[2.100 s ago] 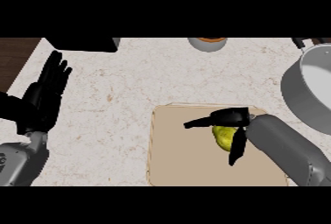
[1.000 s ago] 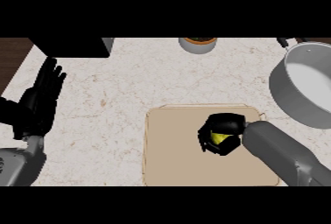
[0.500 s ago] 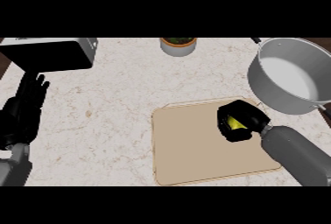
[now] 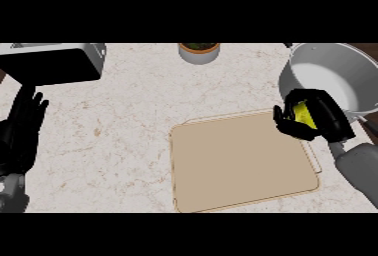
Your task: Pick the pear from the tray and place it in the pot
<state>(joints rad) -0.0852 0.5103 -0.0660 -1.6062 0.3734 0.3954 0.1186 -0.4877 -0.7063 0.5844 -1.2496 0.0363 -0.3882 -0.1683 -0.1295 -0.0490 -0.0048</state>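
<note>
Over at the far left edge, the left robot hand (image 4: 24, 125) stood resting, fingers straight and spread upward, touching nothing, its grey forearm running down toward the lower corner. Above it, at the top left of the pale speckled worktop (image 4: 125, 130), sat a boxy appliance (image 4: 52, 62) with a dark front and a light grey top and side; what kind it was could not be told. Moving right, a small round container (image 4: 199, 51) with a brownish rim and dark contents sat at the worktop's far edge, well apart from everything else. Below and right of that lay the tan tray (image 4: 240, 162), a flat rounded rectangle with a thin raised rim, slightly skewed on the worktop, and nothing rested on it. And then to the right side: the right robot hand (image 4: 314, 117) was curled round the pear (image 4: 302, 111), black fingers wrapped over it so that only a strip of yellow-green showed between them. That hand hung by the tray's upper right corner, right up against the near wall of the grey metal pot (image 4: 332, 75), whose wide pale interior lay open toward the top right. The pear was in the hand, off the tray and not yet inside the pot. The grey right forearm ran away toward the lower right corner.
</note>
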